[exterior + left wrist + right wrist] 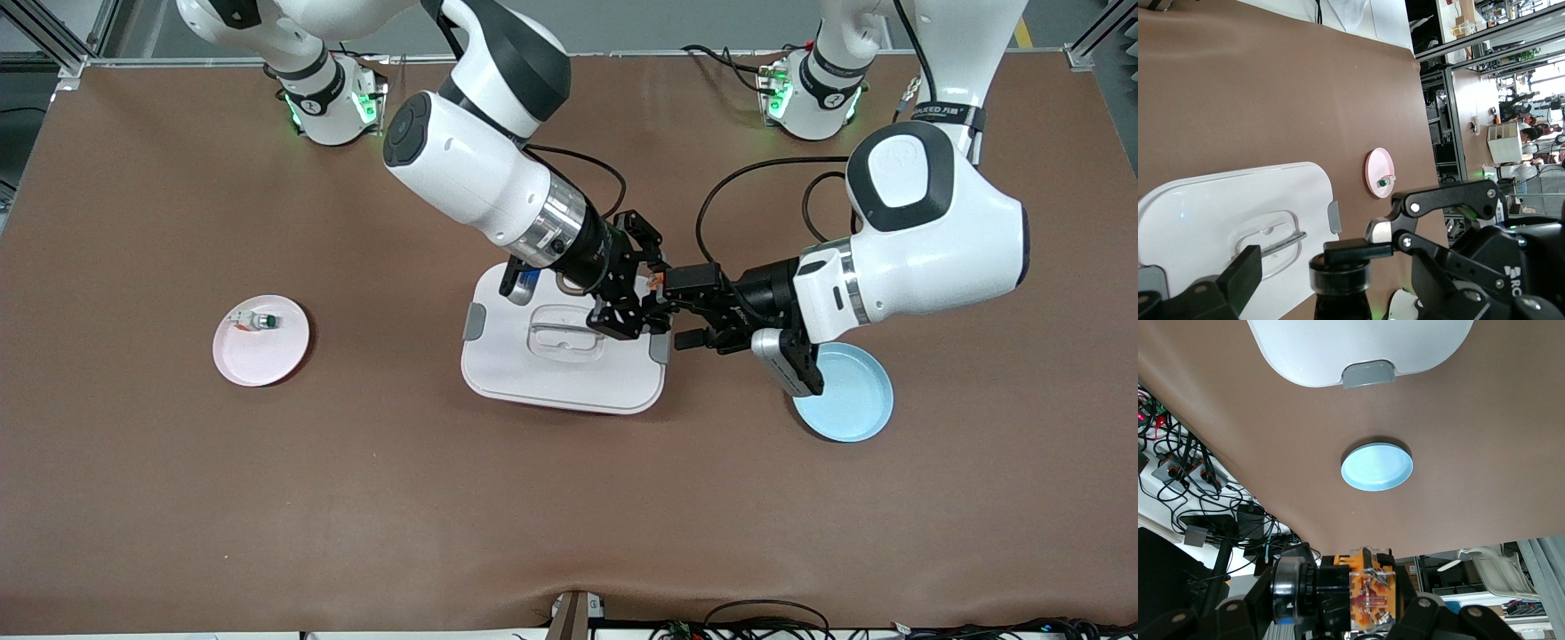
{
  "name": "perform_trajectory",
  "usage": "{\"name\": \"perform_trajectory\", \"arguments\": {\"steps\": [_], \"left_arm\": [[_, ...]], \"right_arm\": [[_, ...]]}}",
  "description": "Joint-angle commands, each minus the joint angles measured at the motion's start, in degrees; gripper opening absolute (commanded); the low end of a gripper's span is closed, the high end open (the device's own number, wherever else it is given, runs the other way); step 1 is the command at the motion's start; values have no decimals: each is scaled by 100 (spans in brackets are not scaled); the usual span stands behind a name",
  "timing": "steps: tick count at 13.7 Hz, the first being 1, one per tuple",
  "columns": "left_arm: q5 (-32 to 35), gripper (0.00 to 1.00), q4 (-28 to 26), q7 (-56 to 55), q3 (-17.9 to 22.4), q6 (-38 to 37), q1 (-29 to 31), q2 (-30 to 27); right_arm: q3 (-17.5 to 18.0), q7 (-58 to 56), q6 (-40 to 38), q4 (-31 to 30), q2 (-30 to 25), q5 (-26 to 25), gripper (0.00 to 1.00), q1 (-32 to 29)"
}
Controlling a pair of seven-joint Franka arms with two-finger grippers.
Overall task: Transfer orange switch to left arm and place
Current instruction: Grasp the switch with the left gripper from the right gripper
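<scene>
A brown table (178,498) filled the front view, with both arm bases along its top edge and cables along the bottom edge. At the frame's centre sat the box (542,364), white and lidded. Above its upper right corner the two grippers met in the air. The right gripper (642,286) was clamped on the orange switch (655,282), a mere orange speck in this view. The left gripper (683,308) faced it with fingers spread wide, one on each side of the switch.

The right wrist view showed the switch (1368,600) up close at lower centre, its orange-brown body pinched between the fingers, with the blue plate (1377,467) at mid-frame. The left wrist view showed its black cap end (1341,273) at the bottom edge. It also caught the pink plate (1379,173) with a green-buttoned switch (1385,181) at centre.
</scene>
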Motion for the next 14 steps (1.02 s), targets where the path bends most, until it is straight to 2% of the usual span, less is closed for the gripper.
{"name": "perform_trajectory", "arguments": {"steps": [1,7,8,9,11,13,14], "left_arm": [[-53,100,-153,346,-3,-149,57,-31],[-35,100,-127,408,6,-281,66,-23],[-35,75,-118,399,6,-281,66,-23],[-35,55,-118,399,6,-281,66,-23],[-26,24,-109,547,6,-281,66,-14],[-35,4,-118,873,6,-281,66,4],[-35,0,-118,874,6,-281,66,4]], "right_arm": [[-80,59,42,250,96,47,0,-21],[-89,-20,95,434,211,47,0,-127],[-89,-20,95,434,211,47,0,-144],[-89,-20,95,434,211,47,0,-153],[-89,-11,95,443,211,47,0,-144],[-80,-2,95,443,211,47,0,-135],[-80,6,95,434,211,56,0,-127]]}}
